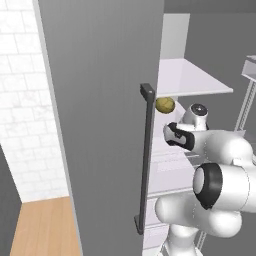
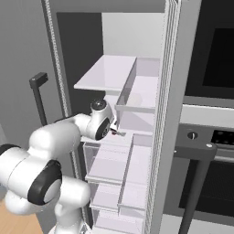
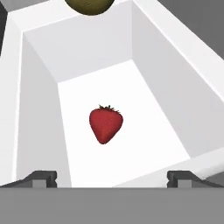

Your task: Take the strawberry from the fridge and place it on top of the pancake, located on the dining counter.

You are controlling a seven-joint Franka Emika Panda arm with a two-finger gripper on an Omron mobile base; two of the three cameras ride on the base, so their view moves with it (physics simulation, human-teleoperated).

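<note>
My gripper hangs with its two dark fingertips spread wide apart and nothing between them, pointing down into a white compartment inside the fridge. Just beyond the fingertips, on the floor of that compartment, lies the strawberry. It is small and red, with its green-brown cap at the far end and its pointed tip toward me. It sits apart from all four walls, with bare white floor on every side.

I judge the strawberry to be very light, soft and easy to bruise, with a rounded, tapering body that could squirt out of a hard pinch. The broad shoulders just below the cap look like the best place to take hold, one fingertip on each side, closing gently. The walls leave room for the spread fingertips on both sides.

The compartment is a deep, open-topped white bin and holds the strawberry alone. Past its far rim sits a round yellow-green fruit; from the left base camera the same fruit rests under a white shelf, beside the fridge door's long dark handle. From the right base camera, my hand reaches in among stacked white drawers, whose contents I cannot make out.
</note>
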